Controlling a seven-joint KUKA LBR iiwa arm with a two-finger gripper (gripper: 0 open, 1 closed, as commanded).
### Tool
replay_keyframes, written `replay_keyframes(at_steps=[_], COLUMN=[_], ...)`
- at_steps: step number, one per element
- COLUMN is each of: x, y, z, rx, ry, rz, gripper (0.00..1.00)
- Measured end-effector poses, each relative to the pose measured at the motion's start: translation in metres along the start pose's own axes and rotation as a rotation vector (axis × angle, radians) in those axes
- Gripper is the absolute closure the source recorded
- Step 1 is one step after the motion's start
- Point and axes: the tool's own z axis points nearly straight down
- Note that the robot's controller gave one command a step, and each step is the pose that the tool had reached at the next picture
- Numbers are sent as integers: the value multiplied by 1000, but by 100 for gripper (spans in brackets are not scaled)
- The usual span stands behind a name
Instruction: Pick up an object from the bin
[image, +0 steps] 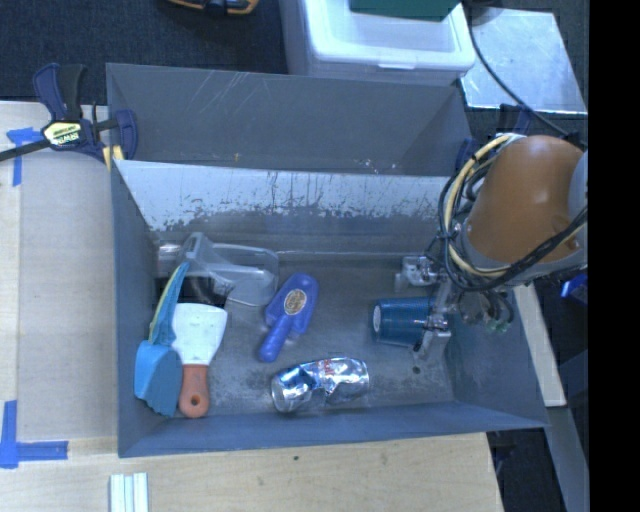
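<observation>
My gripper (424, 308) is low at the right side of the bin, under the arm's orange cover. Its two metal fingers stand open, one (414, 268) behind and one (433, 343) in front of the right end of a small dark blue can (399, 321) lying on its side. The can is on the bin floor between them; I cannot tell whether the fingers touch it. A crushed silver can (320, 383) lies a little to the front left of it.
A blue handled brush with a gold label (288, 316) lies mid-bin. At the left lie a white scraper with an orange handle (199, 350), a light blue brush (157, 360) and a clear grey plastic piece (232, 266). The bin's sloped right wall is close beside the gripper.
</observation>
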Motion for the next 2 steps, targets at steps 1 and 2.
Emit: replay_keyframes(at_steps=[1, 2], x=[-2, -51], y=[0, -61], z=[-5, 86], rx=[1, 2], ry=[-8, -10], rz=[-3, 92], gripper=[0, 0])
